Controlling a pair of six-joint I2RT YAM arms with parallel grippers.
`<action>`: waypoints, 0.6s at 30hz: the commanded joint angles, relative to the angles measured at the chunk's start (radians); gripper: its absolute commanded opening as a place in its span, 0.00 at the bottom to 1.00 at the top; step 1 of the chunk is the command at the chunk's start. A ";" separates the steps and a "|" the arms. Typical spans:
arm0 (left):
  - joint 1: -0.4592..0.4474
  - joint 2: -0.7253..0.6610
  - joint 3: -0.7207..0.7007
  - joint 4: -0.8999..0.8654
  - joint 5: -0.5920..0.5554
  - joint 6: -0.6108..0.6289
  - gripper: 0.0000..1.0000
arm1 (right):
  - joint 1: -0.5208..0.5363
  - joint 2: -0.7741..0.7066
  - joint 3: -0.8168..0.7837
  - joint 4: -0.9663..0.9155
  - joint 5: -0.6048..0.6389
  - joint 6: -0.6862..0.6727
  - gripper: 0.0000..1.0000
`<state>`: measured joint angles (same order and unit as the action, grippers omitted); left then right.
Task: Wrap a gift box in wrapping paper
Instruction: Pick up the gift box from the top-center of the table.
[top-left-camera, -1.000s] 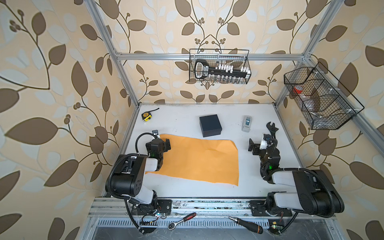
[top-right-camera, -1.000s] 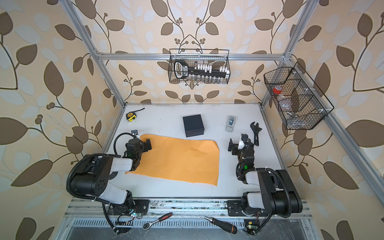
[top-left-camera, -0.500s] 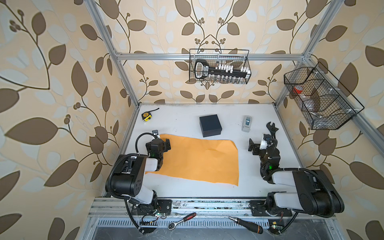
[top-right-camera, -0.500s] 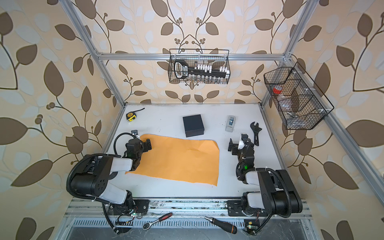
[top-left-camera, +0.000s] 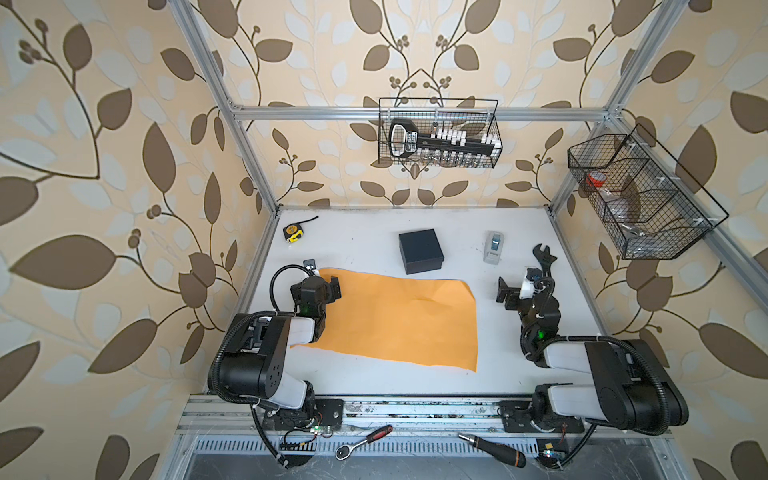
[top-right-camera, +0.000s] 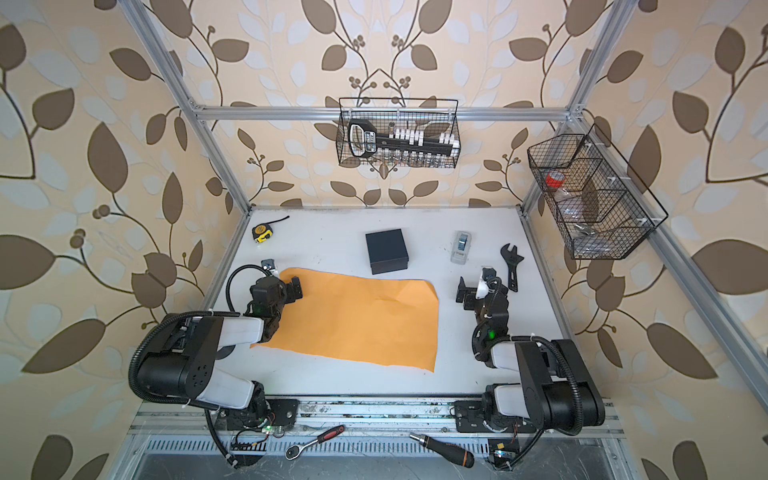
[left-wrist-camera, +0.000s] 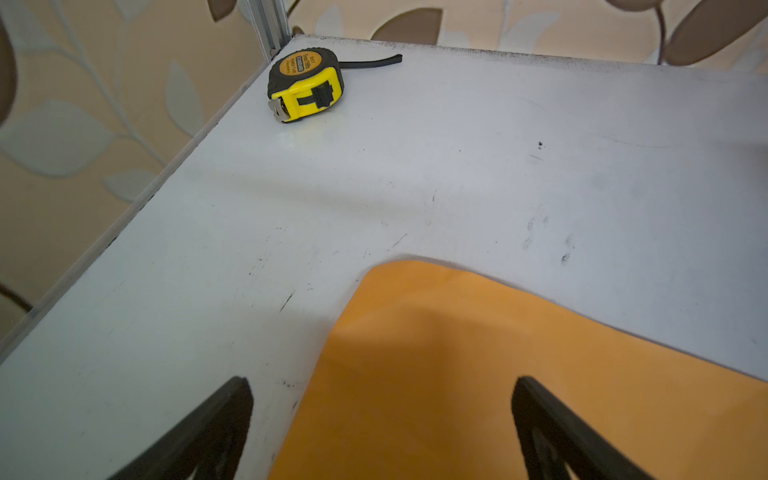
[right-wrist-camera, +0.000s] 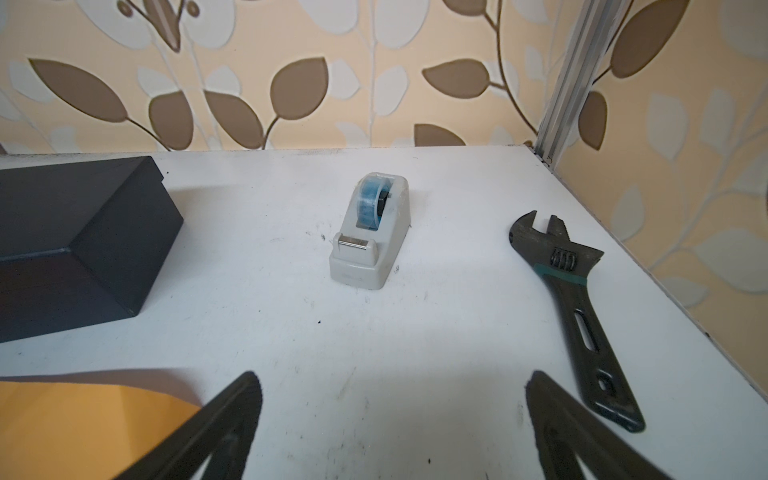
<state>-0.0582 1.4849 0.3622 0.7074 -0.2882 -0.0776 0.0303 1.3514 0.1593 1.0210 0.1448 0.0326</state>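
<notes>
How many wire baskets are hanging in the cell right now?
2. One wire basket hangs at the back, above the table, holding a socket set. The other basket hangs at the robot's right side. No others show, and none seems hidden.

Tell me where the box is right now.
In both top views the box sits just beyond the paper's far edge, with the tape dispenser to its right.

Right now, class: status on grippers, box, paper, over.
Left gripper open over orange wrapping paper corner. Right gripper open, empty. Black gift box off the paper. Nothing between.
</notes>
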 joint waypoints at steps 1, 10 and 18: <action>-0.002 0.003 0.023 0.034 -0.011 0.017 0.99 | -0.003 -0.004 0.017 0.008 -0.014 -0.020 1.00; -0.003 0.013 0.019 0.040 -0.004 0.013 0.99 | -0.003 -0.003 0.017 0.008 -0.014 -0.020 1.00; -0.003 0.012 0.017 0.044 -0.005 0.015 0.99 | -0.003 -0.003 0.017 0.008 -0.015 -0.020 1.00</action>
<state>-0.0582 1.4971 0.3622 0.7139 -0.2874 -0.0769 0.0303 1.3514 0.1593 1.0210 0.1448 0.0326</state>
